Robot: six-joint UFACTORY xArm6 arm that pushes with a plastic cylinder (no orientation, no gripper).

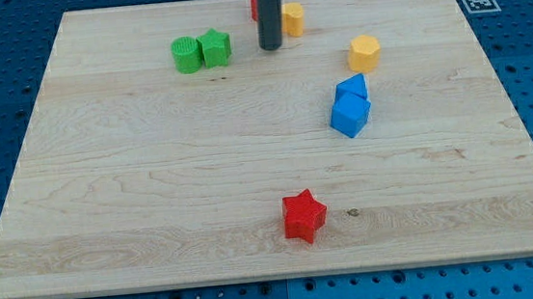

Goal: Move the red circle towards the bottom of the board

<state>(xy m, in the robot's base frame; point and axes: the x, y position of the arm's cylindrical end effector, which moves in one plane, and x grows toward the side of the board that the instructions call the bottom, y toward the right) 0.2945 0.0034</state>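
The red circle [254,5] sits near the view's top edge of the board and shows only as a thin red sliver at the left side of my rod. The rod hides most of it. My tip [270,48] rests on the board just below the red circle and just left of a yellow block [293,18]. I cannot tell whether the tip touches the red circle.
A green circle [185,56] and a green star [215,47] touch each other left of the tip. A yellow hexagon [364,53] and two blue blocks [352,89] [350,114] lie to the right. A red star [303,216] lies near the bottom edge of the wooden board [107,212].
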